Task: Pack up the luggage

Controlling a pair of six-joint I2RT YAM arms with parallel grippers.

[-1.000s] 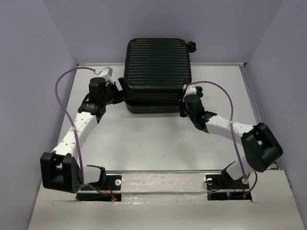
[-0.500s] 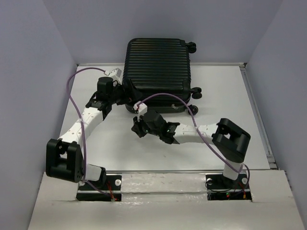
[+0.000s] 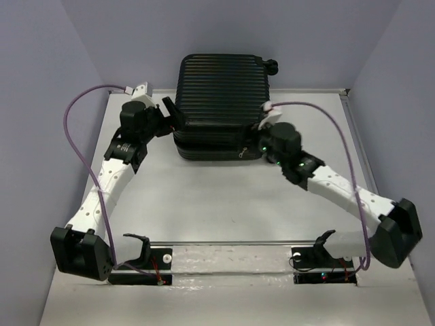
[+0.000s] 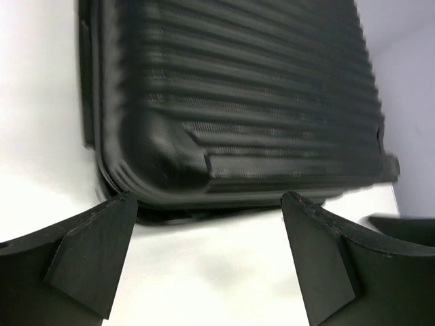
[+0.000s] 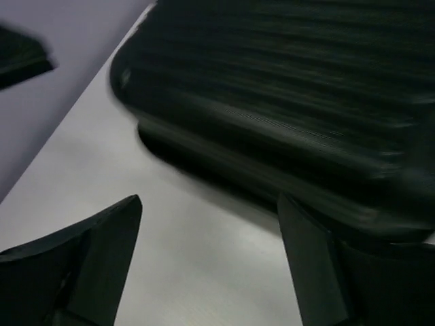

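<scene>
Flanking the closed luggage (image 3: 221, 102), left fingers (image 4: 88, 255) and right fingers (image 5: 95, 258) stand spread apart, gripping nothing.

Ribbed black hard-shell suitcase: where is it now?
In the top view the suitcase lies at the white table's far centre, the left gripper beside its left edge and the right gripper beside its right.

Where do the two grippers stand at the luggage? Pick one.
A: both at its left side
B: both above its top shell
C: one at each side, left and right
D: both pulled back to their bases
C: the left gripper is at the left side of the luggage and the right gripper at its right side, both open.
</scene>
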